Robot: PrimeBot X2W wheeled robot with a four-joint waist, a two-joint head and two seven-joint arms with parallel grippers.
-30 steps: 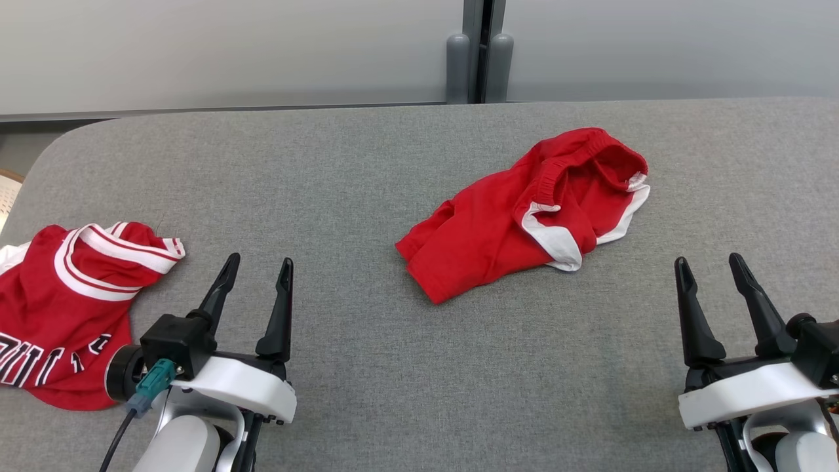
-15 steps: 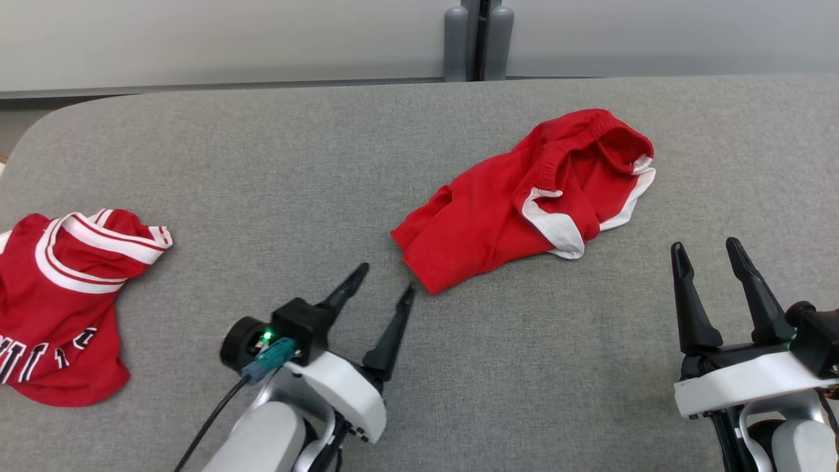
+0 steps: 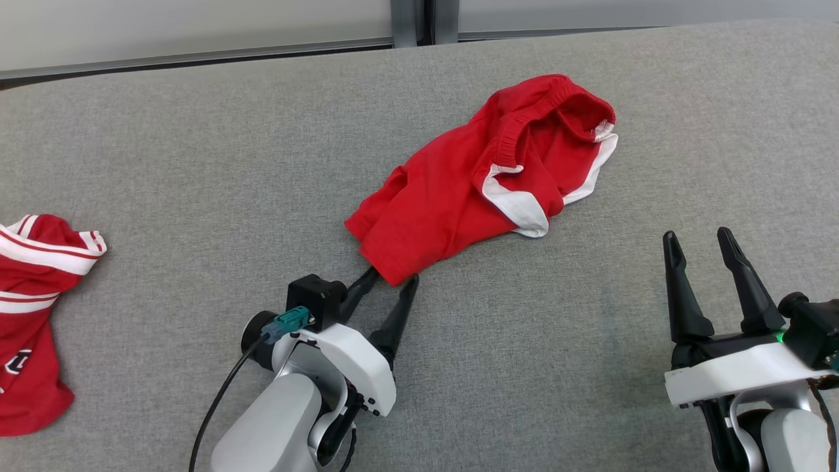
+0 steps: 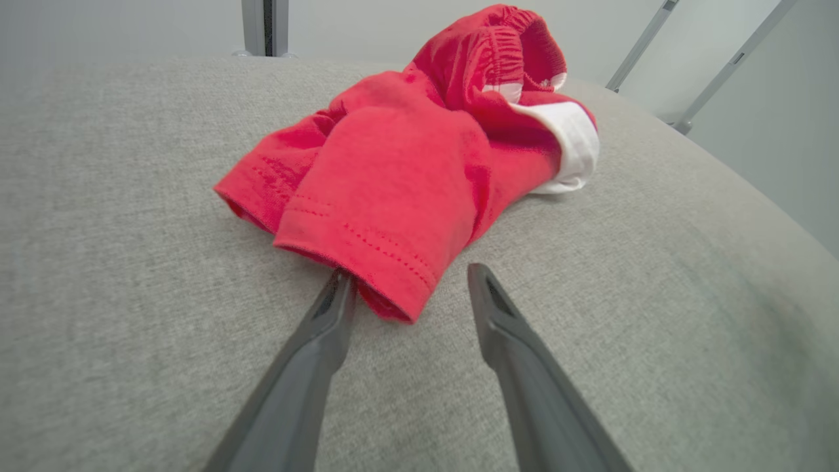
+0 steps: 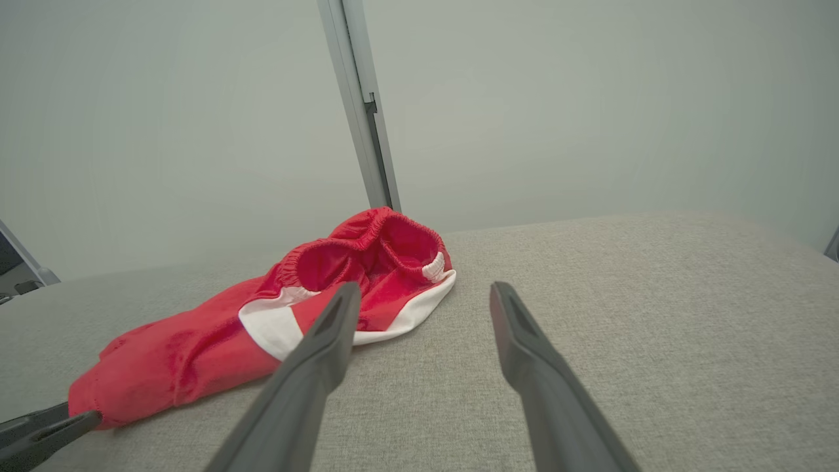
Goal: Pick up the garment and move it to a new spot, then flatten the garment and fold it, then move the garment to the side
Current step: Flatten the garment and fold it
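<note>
Jaws apart on both arms. On the grey table [image 3: 196, 164] the red shorts [image 3: 459, 196] lie crumpled mid-surface. A jersey [image 3: 29, 314], cut off at left, bears unreadable lettering. Left gripper [image 3: 393, 275], advanced since a half-second ago, straddles the shorts' near hem; right gripper [image 3: 696, 233] hovers well apart from them.

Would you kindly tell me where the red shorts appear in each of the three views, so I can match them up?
Head view: shorts just right of centre, in the upper half.
Left wrist view: shorts upper centre, hem reaching the picture's middle.
Right wrist view: shorts left of centre, below the middle.
Shared landmark: the white trim by the waistband.
</note>
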